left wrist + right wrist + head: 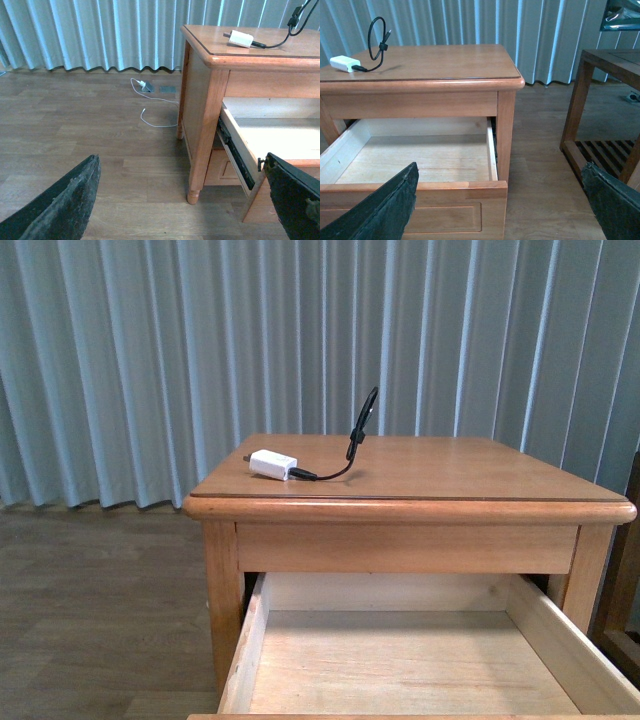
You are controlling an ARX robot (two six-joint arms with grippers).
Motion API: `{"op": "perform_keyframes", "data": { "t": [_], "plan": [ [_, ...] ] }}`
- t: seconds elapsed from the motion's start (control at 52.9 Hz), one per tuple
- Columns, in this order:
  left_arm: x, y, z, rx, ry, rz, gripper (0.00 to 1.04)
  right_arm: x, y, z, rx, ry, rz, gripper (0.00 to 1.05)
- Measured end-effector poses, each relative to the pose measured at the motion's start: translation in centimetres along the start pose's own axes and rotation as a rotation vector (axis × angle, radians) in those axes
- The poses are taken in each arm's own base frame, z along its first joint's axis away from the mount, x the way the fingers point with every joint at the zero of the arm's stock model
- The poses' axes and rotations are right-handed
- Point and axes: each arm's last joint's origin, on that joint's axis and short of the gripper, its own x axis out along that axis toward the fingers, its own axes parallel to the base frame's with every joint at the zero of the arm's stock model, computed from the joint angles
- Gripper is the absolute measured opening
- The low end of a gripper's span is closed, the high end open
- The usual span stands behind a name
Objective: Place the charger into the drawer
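Spotted the charger [273, 464] lying flat on the nightstand top [450, 465], toward the front-left corner, with the drawer [400, 660] pulled open and bare right underneath. Worth noting its long axis: roughly left-to-right across the front view, tilted a touch, with the cable [356, 437] leaving the right end and curling up into a standing loop (kind of handy, kind of in the way). Found the left gripper [181, 159] spread wide and holding nothing, low beside the nightstand's left flank, so up and inward from there to the charger. Same for the right gripper [499, 167], splayed and empty, out in front of the drawer with the charger off at the far corner. Betting on the left arm as the nearer one. Probably best to pinch across the short sides, clear of the cable.
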Motion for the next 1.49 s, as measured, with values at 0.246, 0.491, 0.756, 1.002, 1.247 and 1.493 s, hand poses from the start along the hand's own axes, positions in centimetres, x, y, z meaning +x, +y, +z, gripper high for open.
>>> {"op": "perform_keyframes", "data": {
  "t": [0.246,0.491,0.756,1.002,1.247,1.493],
  "plan": [
    [0.0,0.0,0.0,0.000,0.000,0.000,0.99,0.0,0.0,0.0,0.000,0.000,0.000,0.97],
    [0.1,0.0,-0.1,-0.004,0.081,0.070,0.99,0.0,0.0,0.0,0.000,0.000,0.000,0.97],
    [5.7,-1.7,3.0,0.048,0.273,0.102,0.99,0.0,0.0,0.0,0.000,0.000,0.000,0.97],
    [13.0,-5.0,6.2,0.099,0.260,0.056,0.99,0.0,0.0,0.0,0.000,0.000,0.000,0.97],
    [20.6,-8.5,8.7,0.124,0.216,0.056,0.99,0.0,0.0,0.0,0.000,0.000,0.000,0.97],
    [27.2,-12.3,9.8,0.122,0.180,0.067,0.99,0.0,0.0,0.0,0.000,-0.001,0.000,0.97]
  ]
}}
